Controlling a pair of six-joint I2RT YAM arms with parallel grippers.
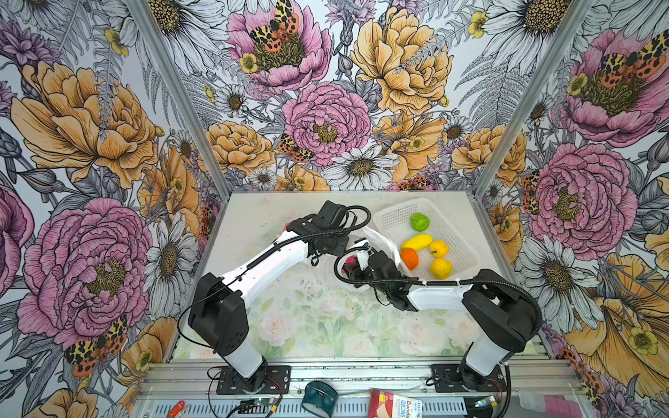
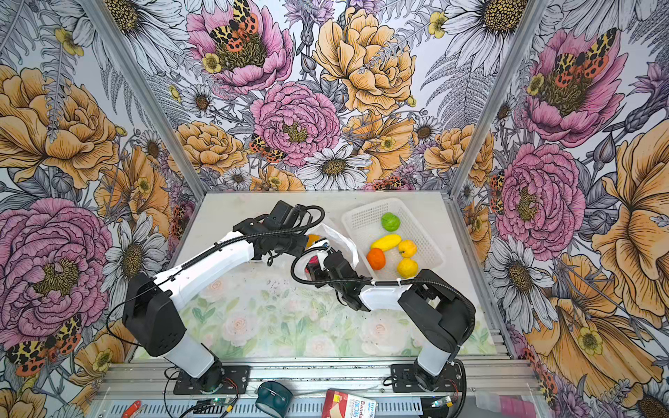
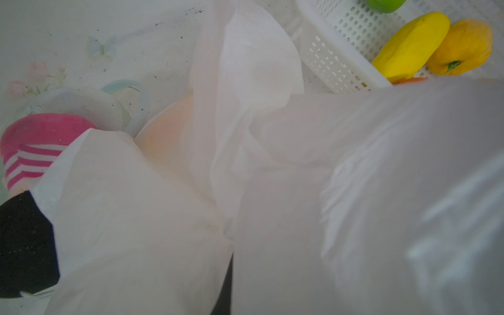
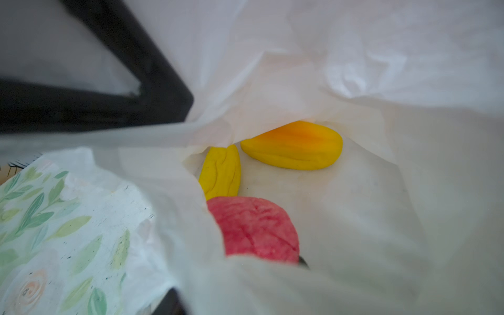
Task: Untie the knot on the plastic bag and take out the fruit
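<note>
We judge the biggest risk lies with the plastic bag, which lies on the table between the arms and just beside the white basket. Its mouth gapes and we find no knot in any view, so the untying looks done. But if the left gripper, clamped tight on a gathered fold of film, were to slip, the wall would sag over the opening and bury what is inside. The right gripper reaches into that mouth; film covers part of its jaws, which stand about half open, and we cannot tell whether they hold anything. A pinch there could catch film along with fruit and drag the whole bag toward the basket, and a rounded fruit gripped off centre could squirt sideways. As for materials, the bag is thin, translucent, crinkled film that folds softly, while the basket is rigid perforated plastic with five pieces of fruit in it. In the right wrist view three more lie in the bag: a long, ribbed yellow-orange fruit, a wrinkled yellow one, and just beside it a rounded pink-red one with creased, matte skin.
</note>
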